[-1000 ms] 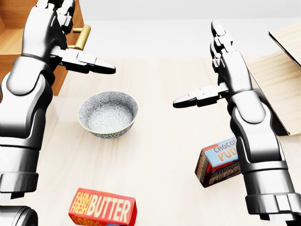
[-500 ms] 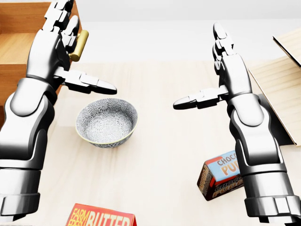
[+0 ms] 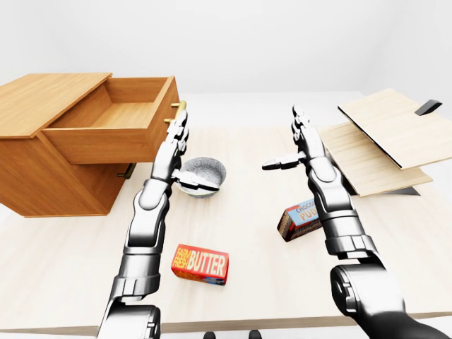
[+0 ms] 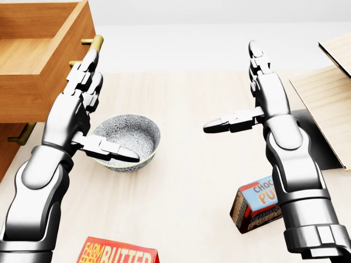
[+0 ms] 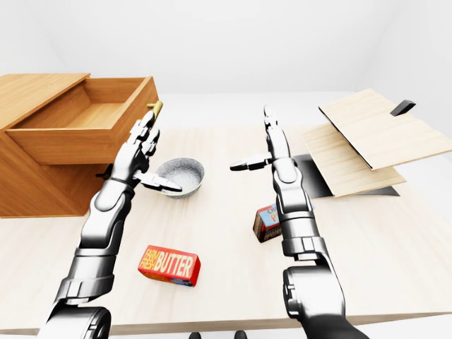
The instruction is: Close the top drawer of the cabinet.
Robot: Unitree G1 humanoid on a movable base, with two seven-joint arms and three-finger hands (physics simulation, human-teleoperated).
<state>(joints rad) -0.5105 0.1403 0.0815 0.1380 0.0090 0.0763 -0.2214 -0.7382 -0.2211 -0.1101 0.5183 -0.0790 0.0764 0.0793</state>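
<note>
The wooden cabinet [image 3: 49, 183] stands at the left of the table. Its top drawer [image 3: 99, 145] is pulled out and open, and it looks empty inside. The drawer's brass handle [image 4: 94, 45] points toward the table's middle. My left hand [image 4: 96, 107] is open, fingers straight, just below and beside that handle, with its thumb over the bowl's rim. I cannot tell whether it touches the drawer front. My right hand [image 4: 233, 90] is open and empty, raised above the table to the right of the middle.
A patterned bowl [image 4: 125, 141] sits just right of the cabinet. A red butter box [image 3: 201, 263] and a chocolate pudding box [image 4: 258, 205] lie nearer me. Stacked wooden boards [image 3: 385, 131] lie at the right. A lower drawer's brass handle [image 4: 22, 134] shows under the open drawer.
The camera tilted a little early on. My left hand has dropped from beside the brass handle to just over the bowl's left rim. The drawer stays open. My right hand has barely moved.
</note>
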